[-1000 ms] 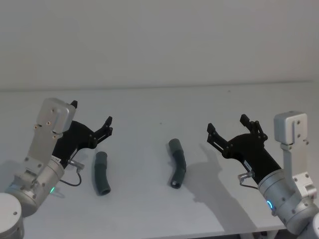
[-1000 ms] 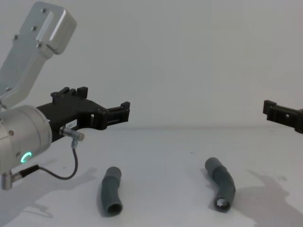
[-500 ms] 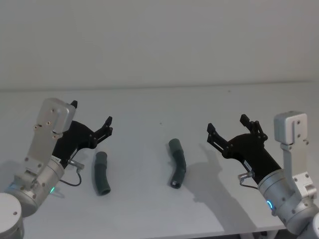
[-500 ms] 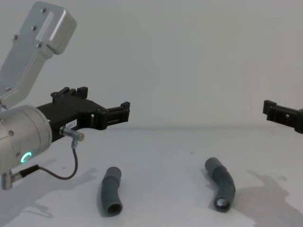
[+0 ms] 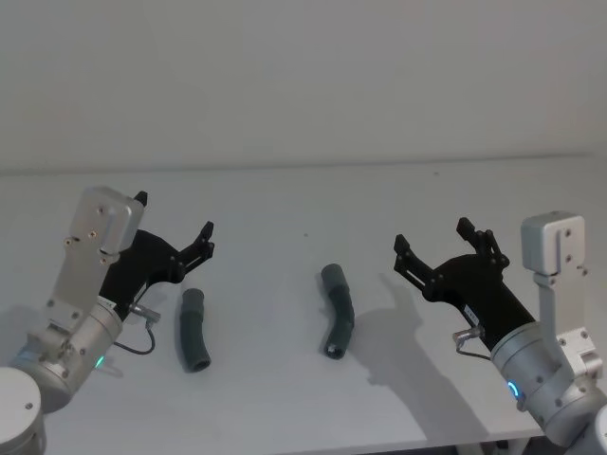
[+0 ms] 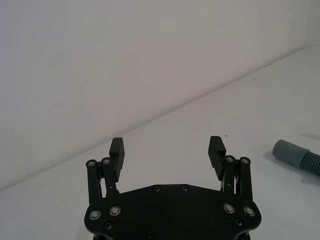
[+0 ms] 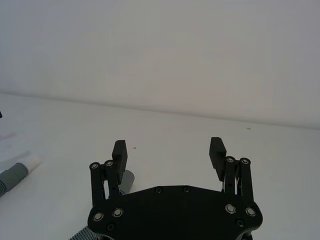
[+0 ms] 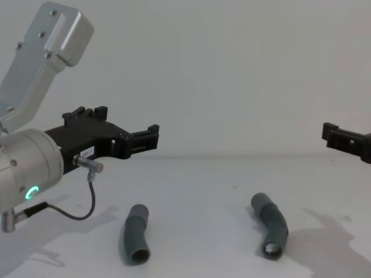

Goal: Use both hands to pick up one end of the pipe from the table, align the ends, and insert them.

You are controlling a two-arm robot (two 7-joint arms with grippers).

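Two short dark grey ribbed pieces of the pipe lie apart on the white table point(image 5: 285, 379). The left piece point(image 5: 194, 330) point(image 8: 135, 233) rests just right of and below my left gripper point(image 5: 174, 215) point(image 6: 166, 146) point(image 8: 124, 124), which hovers open and holds nothing. The right piece point(image 5: 337, 310) point(image 8: 271, 225) is bent, its near end facing me. My right gripper point(image 5: 432, 235) point(image 7: 168, 146) point(image 8: 348, 141) hangs open to its right, above the table. In the right wrist view a grey cuff point(image 7: 128, 179) peeks from behind one finger, and a white-tipped piece point(image 7: 17, 171) lies farther off.
A plain white wall point(image 5: 303, 85) rises behind the table's far edge. A thin grey cable point(image 8: 81, 211) loops below my left wrist. A cuffed pipe end point(image 6: 295, 155) shows at the edge of the left wrist view.
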